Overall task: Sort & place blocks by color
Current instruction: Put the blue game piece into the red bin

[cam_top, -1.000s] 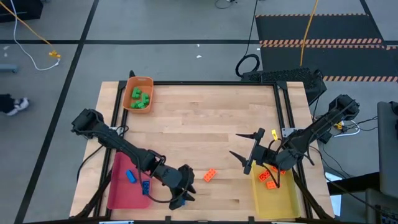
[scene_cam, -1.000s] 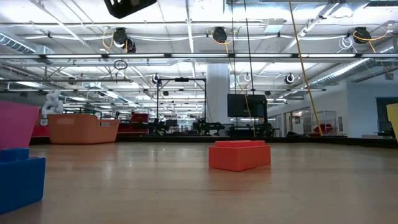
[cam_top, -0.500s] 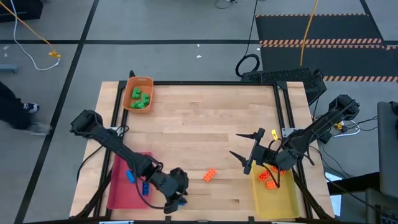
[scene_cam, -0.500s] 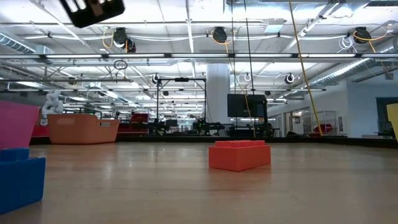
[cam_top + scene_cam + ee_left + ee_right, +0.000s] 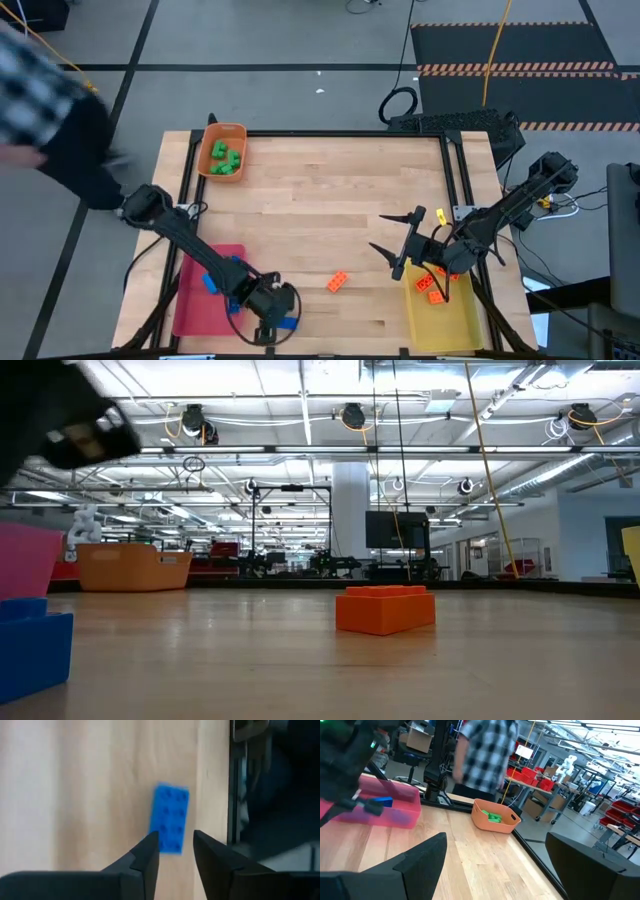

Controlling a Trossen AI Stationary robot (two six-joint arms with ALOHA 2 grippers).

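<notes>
The left gripper (image 5: 272, 322) has been swung left along the near edge and is now poised, fingers parted, over a blue block (image 5: 170, 818) beside the pink tray (image 5: 190, 310); pickup seems next. The right gripper (image 5: 398, 245) waits open by the yellow tray (image 5: 455, 325).

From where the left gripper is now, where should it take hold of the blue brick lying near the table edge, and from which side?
Grip the blue brick across its two long sides, coming straight down from above. It lies flat, studs up, near the table edge, and looks narrow enough for the open fingers. The left gripper hangs over the brick's end, so it likely needs to shift toward the middle first.
</notes>
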